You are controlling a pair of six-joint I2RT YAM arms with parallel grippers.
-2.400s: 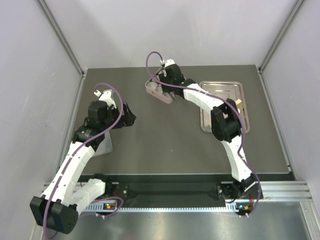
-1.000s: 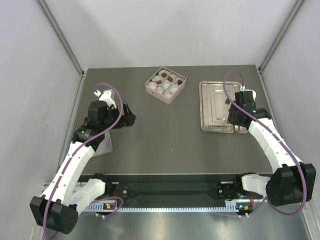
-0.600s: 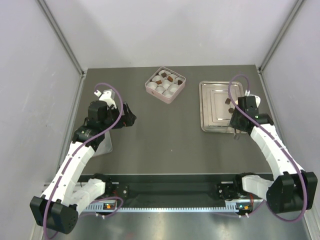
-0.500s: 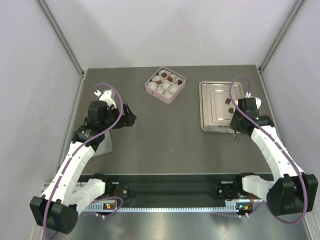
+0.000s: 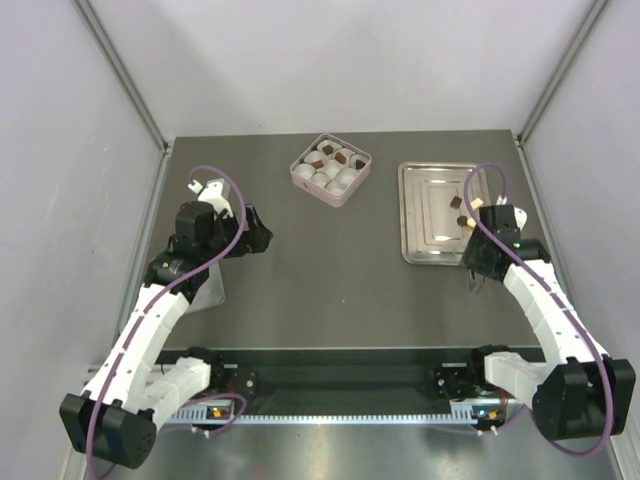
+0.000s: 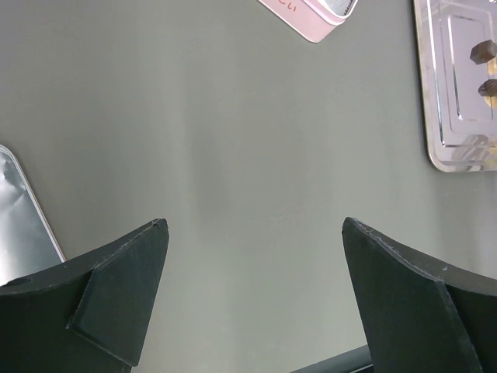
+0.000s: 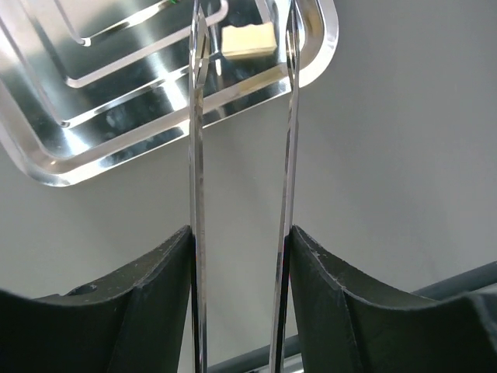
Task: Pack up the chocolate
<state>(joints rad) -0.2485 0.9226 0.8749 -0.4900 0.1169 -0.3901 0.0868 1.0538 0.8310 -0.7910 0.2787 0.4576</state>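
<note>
Fingers of the left gripper [image 6: 252, 233] stand wide apart, released, over the bare dark grey desk [image 6: 233, 140], a flat silvery sheet [image 6: 19, 210] at their left. Farther back sits the square pink box [image 5: 312, 190] of round white paper cups [image 5: 335, 182]; about four tiny dark brown chocolate pieces [image 5: 341, 155] lie in the cups along its far side. To the right, the shiny rectangular metal tray [image 5: 425, 240] carries two more dark brown pieces [image 5: 456, 203] close together and two cream blocks [image 7: 247, 39] near its right edge. The right gripper [image 7: 241, 233] hangs off the tray's near right corner, fingers clenched on thin metal tweezers [image 7: 196, 155]; one cream block shows between their parted blades.
</note>
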